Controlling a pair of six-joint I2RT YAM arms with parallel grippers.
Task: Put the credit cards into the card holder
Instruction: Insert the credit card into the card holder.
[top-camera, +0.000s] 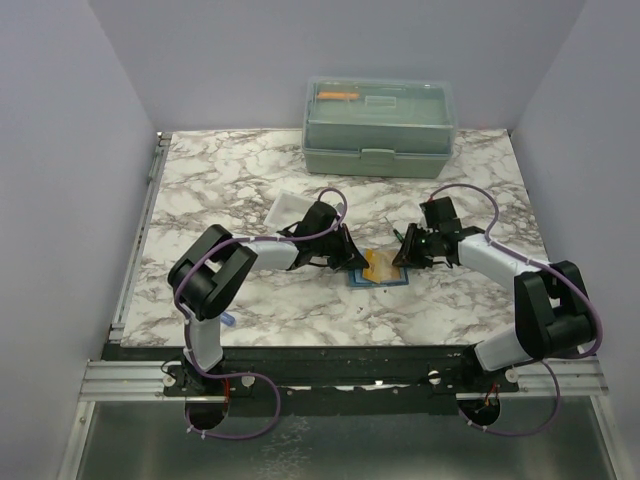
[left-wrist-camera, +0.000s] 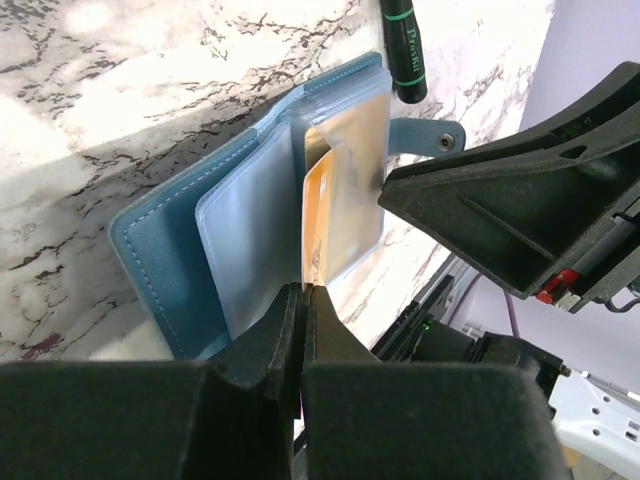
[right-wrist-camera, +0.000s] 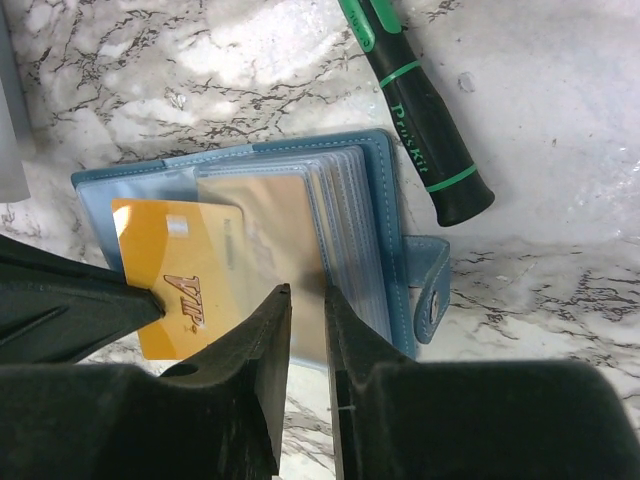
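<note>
The left gripper (left-wrist-camera: 303, 292) is clenched, its two matte black fingers pressed together on the near short edge of a glossy orange credit card (left-wrist-camera: 320, 225). This thin, stiff rectangle carries raised "VIP" lettering in the right wrist view. The card lies at a slant, and its far end is slipped under a clear, soft plastic sleeve of the card holder (left-wrist-camera: 160, 260). The holder is a blue-teal, leather-like case with pale stitching along its rim. It lies open and flat, showing a stack of translucent pockets and a rounded strap ending in a metal snap. The right gripper (right-wrist-camera: 308, 330) comes in from the right with its blocky black fingers only a narrow slit apart over the near edge of the sleeve stack. Whether they pinch the plastic or merely straddle it cannot be told. Just beside the strap lies a slim round screwdriver (right-wrist-camera: 420, 120), black with green bands and printed lettering. The holder sits near the middle of the white, grey-veined marble table (top-camera: 450, 180), between the two grippers. A white rectangular tray (top-camera: 283, 208) lies to the left of it and a little farther back. A pale green box (top-camera: 380, 125) with a translucent lid stands at the far edge.
</note>
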